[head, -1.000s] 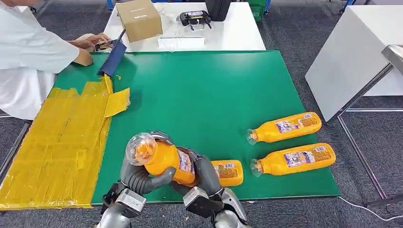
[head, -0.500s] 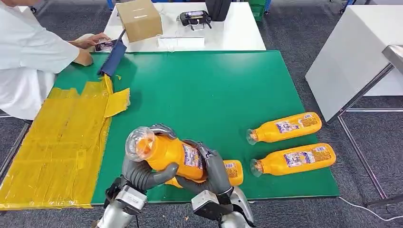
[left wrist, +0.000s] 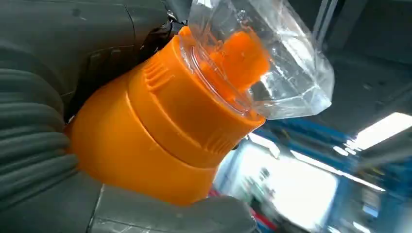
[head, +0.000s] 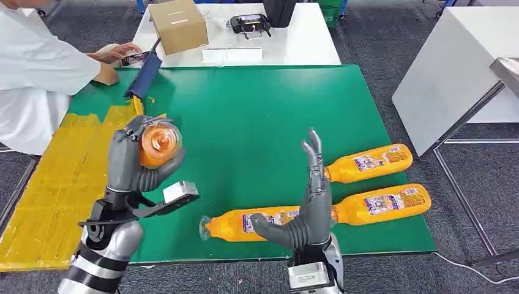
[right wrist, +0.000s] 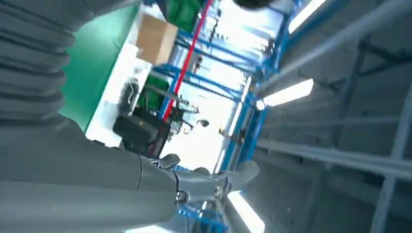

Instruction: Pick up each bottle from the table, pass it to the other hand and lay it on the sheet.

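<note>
My left hand [head: 130, 164] grips an orange bottle [head: 158, 146] and holds it up near the right edge of the yellow sheet [head: 67, 184], its clear cap pointing at the head camera. The left wrist view shows that bottle [left wrist: 160, 126] close up, with my left hand [left wrist: 43, 126] wrapped around its orange body. My right hand [head: 312, 202] stands open over the table's front, fingers spread upward and holding nothing; it appears as the right hand [right wrist: 73, 145] in its wrist view. Three more orange bottles lie on the green table [head: 245, 122]: one [head: 254, 225] by the front edge and two [head: 367, 163] [head: 382, 204] at the right.
A person in a white sleeve [head: 43, 61] reaches over the table's far left corner, beside a blue object [head: 145, 76]. Behind stands a white table [head: 306, 43] with a cardboard box [head: 179, 24] and a black device [head: 250, 23]. A white cabinet [head: 453, 73] stands at the right.
My right hand has let go of the bottle and opened, fingers raised. My left hand has carried the bottle left and up toward the sheet. The front bottle now lies uncovered.
</note>
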{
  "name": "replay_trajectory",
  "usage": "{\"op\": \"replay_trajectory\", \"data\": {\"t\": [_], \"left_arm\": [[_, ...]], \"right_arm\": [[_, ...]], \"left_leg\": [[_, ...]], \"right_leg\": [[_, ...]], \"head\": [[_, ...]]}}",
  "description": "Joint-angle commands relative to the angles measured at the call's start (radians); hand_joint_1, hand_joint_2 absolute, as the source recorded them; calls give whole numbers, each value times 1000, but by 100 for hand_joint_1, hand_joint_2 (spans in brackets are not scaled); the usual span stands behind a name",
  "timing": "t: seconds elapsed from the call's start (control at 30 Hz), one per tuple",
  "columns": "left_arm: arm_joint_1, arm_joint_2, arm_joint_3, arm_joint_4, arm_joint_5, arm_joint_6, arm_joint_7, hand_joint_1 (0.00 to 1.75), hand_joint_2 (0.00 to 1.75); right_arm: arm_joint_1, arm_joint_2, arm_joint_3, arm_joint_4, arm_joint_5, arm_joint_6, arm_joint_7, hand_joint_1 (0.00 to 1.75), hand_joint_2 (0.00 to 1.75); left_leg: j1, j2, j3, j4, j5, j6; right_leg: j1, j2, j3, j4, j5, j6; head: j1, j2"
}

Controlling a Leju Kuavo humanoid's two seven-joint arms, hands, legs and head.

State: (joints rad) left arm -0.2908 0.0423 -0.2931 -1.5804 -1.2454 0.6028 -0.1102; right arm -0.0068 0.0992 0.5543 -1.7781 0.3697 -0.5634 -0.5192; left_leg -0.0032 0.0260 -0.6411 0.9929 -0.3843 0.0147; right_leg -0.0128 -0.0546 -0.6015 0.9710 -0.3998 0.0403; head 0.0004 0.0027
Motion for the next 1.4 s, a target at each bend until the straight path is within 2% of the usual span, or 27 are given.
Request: {"op": "replay_trajectory", "data": {"t": [0.03,0.13,0.17,0.23,0.3,0.33,0.37,0.4,0.47,0.5,0.57,0.67,0.7,0.73,0.77,0.93,0.97,1.0,1.03,1.07,1.1,1.13,1.17,1.23,1.3,1.33,1.4], "left_arm": [[-281,314,-265,305,-325,52,498,175,175],[-281,314,-265,305,-325,52,498,175,175],[-281,314,-265,305,-325,52,498,175,175],[-281,314,-265,305,-325,52,498,175,175],[-302,314,-337,360,-325,9,535,175,175],[-357,365,-487,437,-325,-51,628,175,175],[-340,345,-477,497,-325,-59,588,175,175],[-308,314,-411,580,-325,-79,524,175,175],[-301,274,-376,717,-325,-102,478,175,175],[-289,223,-286,804,-325,-100,406,175,175],[-293,166,-206,908,-312,-111,344,175,175],[-305,100,-140,1025,-289,-146,302,175,175],[-304,75,-111,1045,-254,-129,280,175,175],[-306,58,-92,1064,-232,-120,265,10,175],[-310,44,-73,1083,-214,-114,259,0,175],[-323,-3,41,1088,-84,-68,182,0,175],[-310,-17,86,1056,-12,-43,129,0,0],[-297,-39,166,1005,143,-52,9,0,0],[-288,-48,202,959,235,-90,-50,0,0],[-290,-47,199,949,235,-96,-50,0,0],[-250,-70,257,822,406,-156,-134,0,0],[-226,-73,262,736,490,-205,-167,0,0],[-206,-65,245,671,501,-229,-141,0,0],[-156,-69,238,496,650,-312,-171,0,0],[-132,-69,229,417,694,-328,-172,0,0],[-92,-74,224,309,787,-366,-212,0,0],[-36,-66,206,179,825,-386,-207,0,0]], "right_arm": [[20,-32,-64,-75,-19,-25,-4,0,0],[20,-32,-64,-75,-19,-25,-4,0,0],[20,-32,-64,-75,-19,-25,-4,0,0],[20,-32,-64,-75,-19,-25,-4,0,0],[11,-44,-56,-43,47,-18,40,0,0],[-10,-71,-41,5,157,33,133,0,0],[-29,-89,-34,49,226,77,196,0,0],[-67,-114,-12,118,346,163,290,0,0],[-130,-144,38,220,506,280,395,0,0],[-164,-151,71,287,556,326,430,0,0],[-211,-180,134,377,625,399,484,0,0],[-241,-208,192,486,695,450,540,0,0],[-250,-221,217,525,717,477,549,0,0],[-255,-229,234,558,731,488,556,0,0],[-260,-232,246,591,737,494,561,0,0],[-272,-234,285,696,769,500,602,0,0],[-272,-231,282,703,772,501,608,0,0],[-265,-223,273,720,771,506,617,0,0],[-260,-218,270,734,777,506,624,0,0],[-257,-219,271,738,780,502,625,0,0],[-257,-209,267,767,777,503,621,0,0],[-252,-200,258,788,772,510,624,0,0],[-251,-194,255,806,771,508,625,0,175],[-254,-181,254,860,771,523,639,0,175],[-258,-174,251,892,776,517,652,0,175],[-249,-160,229,907,787,486,676,30,175],[-234,-145,196,898,779,449,683,168,175]], "left_leg": [[1,-4,5,0,-2,-1],[2,-7,3,1,-1,-2],[1,0,3,-1,-1,-1],[1,2,4,0,-2,-2],[2,-2,4,-1,-1,-2],[3,-3,6,0,-2,-2],[3,-2,5,0,-1,-2],[3,-2,8,-1,-2,-2],[2,4,11,-4,-1,-2],[1,5,8,-4,-1,-2],[1,5,10,-4,-2,-3],[1,3,6,-2,0,-2],[2,1,9,-3,0,-2],[1,0,7,-2,1,-2],[2,0,8,-2,0,-2],[2,-5,7,0,-2,-2],[2,-4,4,0,-1,-2],[2,-4,6,0,-2,-2],[2,-3,3,0,-1,-2],[2,-4,5,1,-2,-2],[1,-4,2,1,-1,-2],[2,-5,4,1,-2,-3],[2,-4,3,0,-1,-2],[2,-3,3,0,-1,-2],[4,-3,8,2,-3,-3],[4,1,7,0,-2,-3],[4,1,12,2,-5,-4]], "right_leg": [[0,2,6,0,-3,-2],[1,-2,5,0,-3,-2],[1,4,1,0,0,-2],[1,5,2,0,-1,-2],[2,2,4,-1,-2,-2],[2,2,7,0,-4,-2],[2,2,5,-1,-2,-2],[2,4,9,-2,-3,-2],[1,10,10,-4,0,-2],[1,9,8,-4,1,-2],[0,10,9,-4,1,-2],[1,6,5,-2,1,-2],[1,6,8,-4,0,-2],[1,4,7,-3,0,-1],[1,5,9,-3,-1,-1],[1,3,10,-2,-3,-1],[1,3,7,-1,-2,-1],[1,4,8,-1,-2,-2],[1,4,5,-1,-1,-1],[1,4,7,-1,-3,-2],[1,3,4,0,-1,-2],[1,3,7,0,-3,-2],[2,3,5,-1,-1,-1],[2,3,5,-1,-1,-1],[3,6,9,-1,-3,-2],[3,6,7,-2,0,-2],[3,11,11,-1,-2,-4]], "head": [[0,0],[1,0],[0,0],[0,0],[1,0],[0,0],[0,0],[1,0],[1,0],[0,0],[1,0],[0,0],[0,0],[1,0],[1,0],[0,0],[1,0],[0,0],[0,0],[1,0],[0,0],[0,0],[0,0],[0,0],[1,0],[1,0],[0,0]]}}
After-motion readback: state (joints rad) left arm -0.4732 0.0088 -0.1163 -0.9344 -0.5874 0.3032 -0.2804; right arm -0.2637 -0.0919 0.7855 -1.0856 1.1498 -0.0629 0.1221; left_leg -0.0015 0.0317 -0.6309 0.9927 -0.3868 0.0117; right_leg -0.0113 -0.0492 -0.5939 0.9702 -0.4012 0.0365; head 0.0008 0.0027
